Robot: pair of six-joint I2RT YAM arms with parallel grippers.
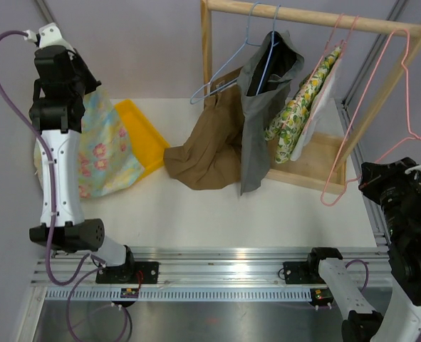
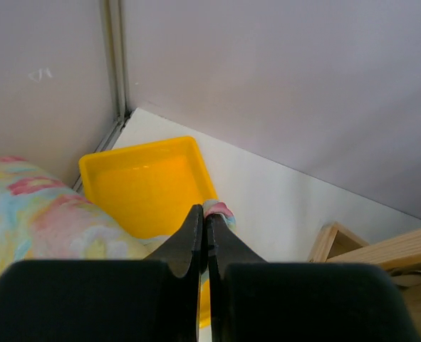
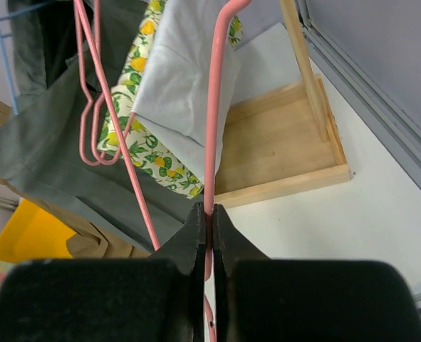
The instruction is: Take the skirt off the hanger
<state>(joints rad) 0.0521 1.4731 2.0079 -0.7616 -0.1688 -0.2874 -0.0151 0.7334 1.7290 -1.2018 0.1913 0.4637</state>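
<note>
Skirt [image 1: 100,153] already off pink hanger [image 3: 214,107], pinched in closed left gripper [image 2: 205,214]; bare hanger clamped by right gripper [image 3: 205,214]. Only put-down left, probably.

This is a robotics lab bench — two robot arms [image 1: 59,178] are bolted to a metal rail [image 1: 224,260] at the edge of a white table [image 1: 231,214], plain grey panels [image 1: 146,43] close it in, and a wooden rack [image 1: 317,16] of clothes [image 1: 263,107] stands near a yellow tray [image 1: 142,132].
</note>
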